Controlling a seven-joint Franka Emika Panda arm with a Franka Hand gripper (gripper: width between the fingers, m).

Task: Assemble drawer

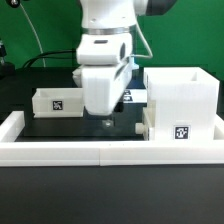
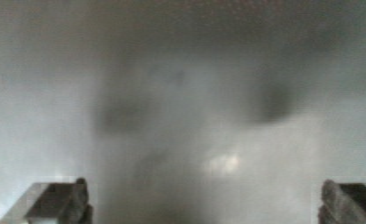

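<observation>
The tool (image 1: 107, 121) is hanging fingers-down just above the black desk (image 1: 60, 127), with its fingers (image 2: 55, 203) standing spread wide. In the blurred wrist view nothing is showing between them, so it is carrying nothing. It is hovering beside the drawer's tall housing (image 1: 182, 95), on the side toward the exterior view's left, and is not touching it. A flat white card of printed tags is lying just beside the housing, behind the tool, with the arm (image 1: 105, 40) partly hiding it. Whether it is touching the housing cannot be told. The tray (image 1: 55, 101) is lying well apart from the housing, beyond the tool. The tray and housing are looking like thin, stiff white plastic, so they are probably light and smooth enough to skid or tip when nudged. The best hold on the tray is probably across one upright side, the fingers straddling the rim, since the whole body looks too broad for the tool's spread. The housing is looking too bulky to pinch except by one top edge. A low white wall (image 1: 100, 152) is running along the front of the desk, right against the housing's base, leaving no room to slide parts forward. The open room is lying between the housing and the tray, where bare desk is showing around the tool.
</observation>
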